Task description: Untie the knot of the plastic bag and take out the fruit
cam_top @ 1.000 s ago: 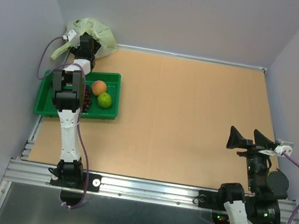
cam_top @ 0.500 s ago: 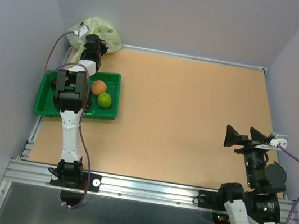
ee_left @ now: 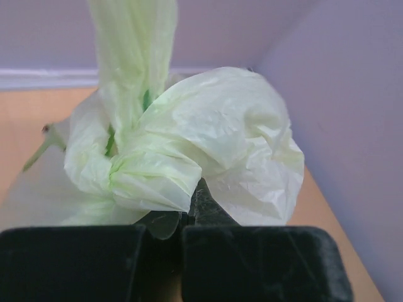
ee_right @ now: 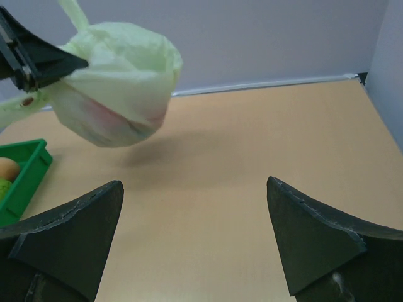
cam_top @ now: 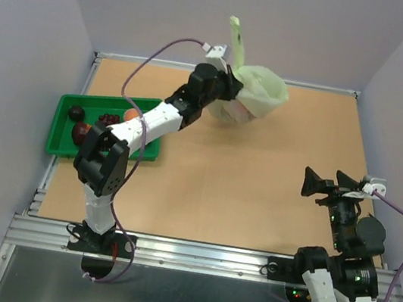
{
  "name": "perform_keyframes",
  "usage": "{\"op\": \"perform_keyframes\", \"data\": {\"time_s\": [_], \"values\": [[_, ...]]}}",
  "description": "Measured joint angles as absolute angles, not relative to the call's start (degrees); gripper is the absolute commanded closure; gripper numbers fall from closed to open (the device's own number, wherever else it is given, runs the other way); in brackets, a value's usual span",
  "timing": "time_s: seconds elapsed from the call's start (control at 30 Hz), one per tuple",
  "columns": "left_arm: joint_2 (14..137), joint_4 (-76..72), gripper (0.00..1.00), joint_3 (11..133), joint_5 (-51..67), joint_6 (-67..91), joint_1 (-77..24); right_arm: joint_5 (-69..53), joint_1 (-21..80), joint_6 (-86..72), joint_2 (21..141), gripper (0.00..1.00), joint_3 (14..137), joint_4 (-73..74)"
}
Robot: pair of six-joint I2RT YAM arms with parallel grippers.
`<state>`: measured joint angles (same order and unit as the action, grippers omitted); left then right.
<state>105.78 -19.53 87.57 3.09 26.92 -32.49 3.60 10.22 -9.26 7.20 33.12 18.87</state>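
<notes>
The pale green plastic bag hangs above the table at the back middle, with its shadow on the wood below. My left gripper is shut on the bunched plastic beside the knot. The knot's thin loose tail sticks upward. In the right wrist view the bag shows a reddish fruit through its film, and the left gripper pinches its left side. My right gripper stands open near the right front, far from the bag, with nothing between its fingers.
A green tray sits at the left edge, holding a dark round fruit, a red one, purple grapes and a peach. The left arm reaches across the tray's right end. Walls close the table at the back and both sides.
The left gripper shut on the bag in the back left corner, then swung right and lifted it to the back middle. The right arm barely moved.
</notes>
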Motion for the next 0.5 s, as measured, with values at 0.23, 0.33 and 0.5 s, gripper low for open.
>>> {"op": "perform_keyframes", "data": {"time_s": [0.23, 0.33, 0.5], "values": [[95.0, -13.5, 1.0, 67.4, 2.5, 24.8, -48.5, -0.4, 10.2, -9.4, 12.3, 0.0, 38.2, 19.5], [91.8, -9.5, 1.0, 60.6, 0.1, 23.8, -54.3, -3.3, 10.2, -9.5, 15.7, 0.0, 41.3, 19.6], [80.4, -3.3, 1.0, 48.9, -7.3, 24.6, -62.4, -10.3, 10.2, -10.2, 26.3, 0.0, 46.8, 21.5]]}}
